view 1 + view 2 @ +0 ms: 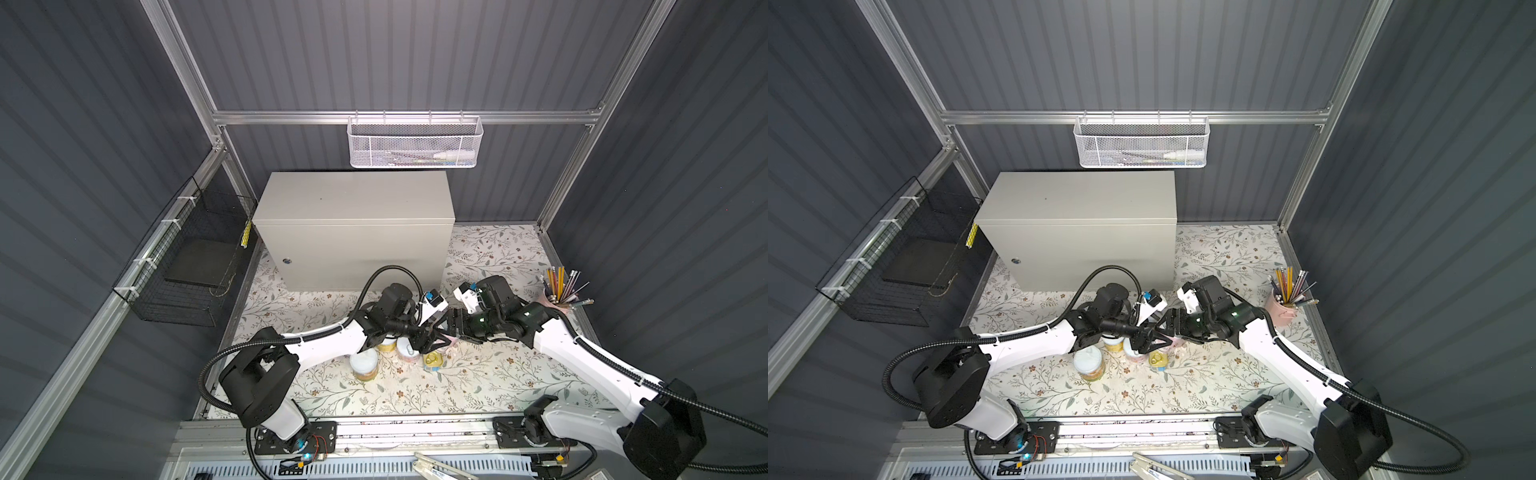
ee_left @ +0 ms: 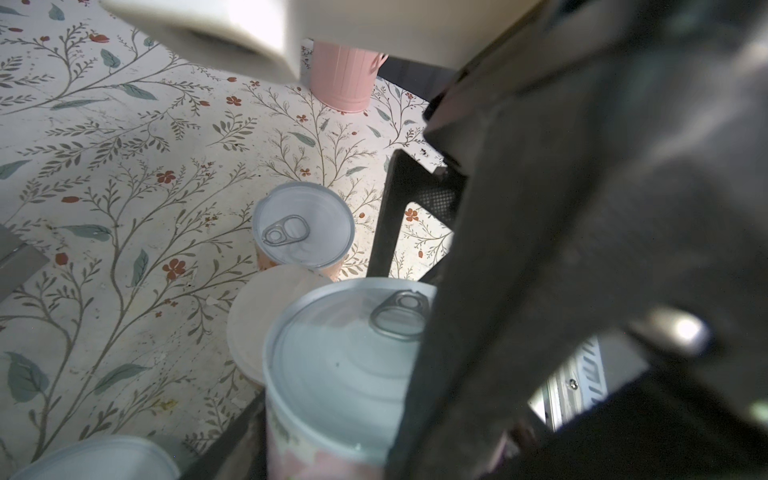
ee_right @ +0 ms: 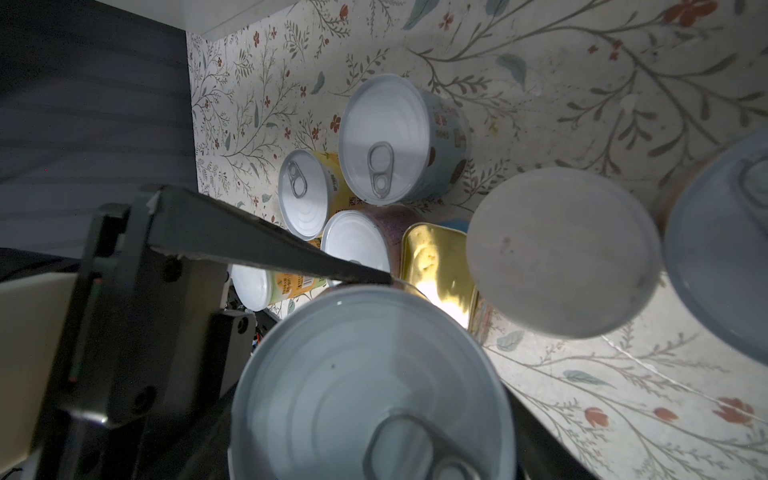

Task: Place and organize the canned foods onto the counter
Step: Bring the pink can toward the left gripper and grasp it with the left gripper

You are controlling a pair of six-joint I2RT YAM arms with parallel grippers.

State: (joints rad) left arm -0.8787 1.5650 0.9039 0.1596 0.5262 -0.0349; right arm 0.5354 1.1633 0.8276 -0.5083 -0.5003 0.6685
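Both grippers meet low over the floral mat in front of the counter [image 1: 353, 199], the beige-grey box whose flat top is bare. A pink-labelled can [image 3: 365, 386] with a silver pull-tab lid stands between the jaws of my right gripper [image 3: 374, 415], which is shut on it. My left gripper [image 2: 332, 436] is around the same can [image 2: 345, 357]; one dark finger lies against its wall and the other is hidden by the right gripper. More cans cluster beneath: pale blue [image 3: 386, 137], yellow [image 3: 303, 195], white-lidded [image 1: 363, 365], and the gold-topped tin [image 1: 434, 358].
A pink pencil cup [image 1: 557, 299] stands at the mat's right edge. The white mesh basket [image 1: 413, 141] hangs on the back rail above the counter. The black wire basket [image 1: 187, 257] hangs on the left rail. Both arms cross the mat's middle.
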